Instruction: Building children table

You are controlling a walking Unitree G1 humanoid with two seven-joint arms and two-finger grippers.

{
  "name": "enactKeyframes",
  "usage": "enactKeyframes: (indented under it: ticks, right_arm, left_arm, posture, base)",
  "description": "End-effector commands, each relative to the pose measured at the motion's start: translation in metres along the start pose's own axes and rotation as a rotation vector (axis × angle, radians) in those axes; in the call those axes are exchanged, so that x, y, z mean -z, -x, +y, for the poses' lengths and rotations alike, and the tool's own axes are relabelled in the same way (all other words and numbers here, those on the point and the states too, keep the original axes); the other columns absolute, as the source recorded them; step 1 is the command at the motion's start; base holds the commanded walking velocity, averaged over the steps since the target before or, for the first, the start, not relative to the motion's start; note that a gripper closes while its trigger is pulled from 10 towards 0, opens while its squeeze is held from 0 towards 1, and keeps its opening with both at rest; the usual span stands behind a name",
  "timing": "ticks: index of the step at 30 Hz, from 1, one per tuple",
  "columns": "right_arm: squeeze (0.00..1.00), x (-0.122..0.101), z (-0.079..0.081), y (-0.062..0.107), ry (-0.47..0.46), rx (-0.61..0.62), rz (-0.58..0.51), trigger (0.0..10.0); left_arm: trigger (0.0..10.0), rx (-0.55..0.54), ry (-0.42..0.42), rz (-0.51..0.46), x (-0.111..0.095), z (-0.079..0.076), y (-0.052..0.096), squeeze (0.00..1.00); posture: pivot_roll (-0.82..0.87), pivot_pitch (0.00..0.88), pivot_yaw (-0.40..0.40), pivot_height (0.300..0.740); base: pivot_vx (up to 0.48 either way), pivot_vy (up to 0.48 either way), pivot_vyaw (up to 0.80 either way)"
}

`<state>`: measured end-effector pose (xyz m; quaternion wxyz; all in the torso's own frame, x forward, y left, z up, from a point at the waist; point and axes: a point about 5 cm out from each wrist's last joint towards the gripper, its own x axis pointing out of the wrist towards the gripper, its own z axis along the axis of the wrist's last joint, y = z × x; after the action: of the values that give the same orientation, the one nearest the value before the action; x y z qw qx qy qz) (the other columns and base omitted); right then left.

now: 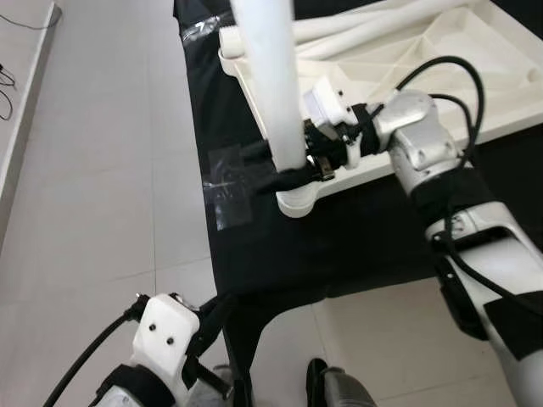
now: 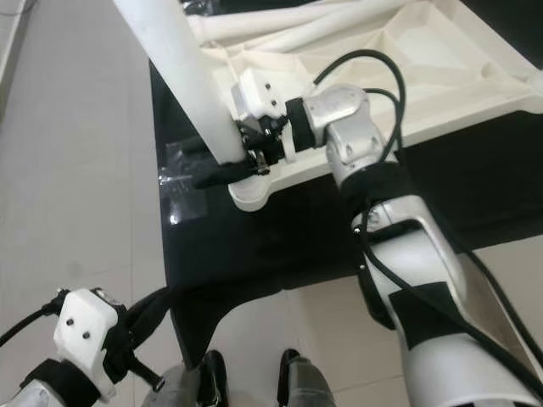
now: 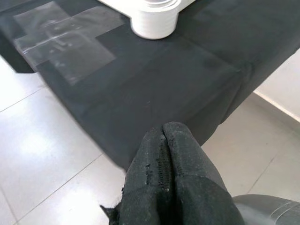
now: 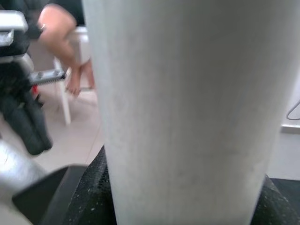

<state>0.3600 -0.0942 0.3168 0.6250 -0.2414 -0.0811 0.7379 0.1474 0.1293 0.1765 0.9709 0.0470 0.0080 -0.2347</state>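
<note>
White table leg [image 1: 270, 76], clamped in right hand [image 1: 299, 174]

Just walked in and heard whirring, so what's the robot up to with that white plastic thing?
It is assembling a children's table. The white tabletop lies upside down on a black cloth over a raised surface. The right claw is shut around a white table leg, holding it upright at the corner socket. The left claw hangs shut, idle, near the cloth's edge.
</note>
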Motion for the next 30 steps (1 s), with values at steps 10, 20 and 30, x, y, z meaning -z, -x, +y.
enactKeyframes:
  ticks: [10,20,30]
  right_arm:
    - [0.00,0.034,-0.005,-0.013,-0.153,0.309,-0.005,10.0]
    - [0.00,0.062,0.006,-0.016,-0.241,0.531,0.072,10.0]
    - [0.00,0.097,0.069,-0.056,-0.506,1.140,0.277,10.0]
  left_arm:
    - [10.0,0.002,0.014,0.027,0.005,-0.001,-0.001,0.00]
    - [10.0,0.005,0.015,0.025,0.006,-0.001,-0.003,0.00]
    - [10.0,0.000,0.014,0.021,0.007,-0.001,-0.004,0.00]
  posture:
    - [0.06,0.332,0.047,0.740]
    - [0.04,0.330,0.039,0.740]
    - [0.04,0.319,0.008,0.740]
  base:
    - [0.000,0.000,0.00]
    - [0.000,0.000,0.00]
    - [0.000,0.000,0.00]
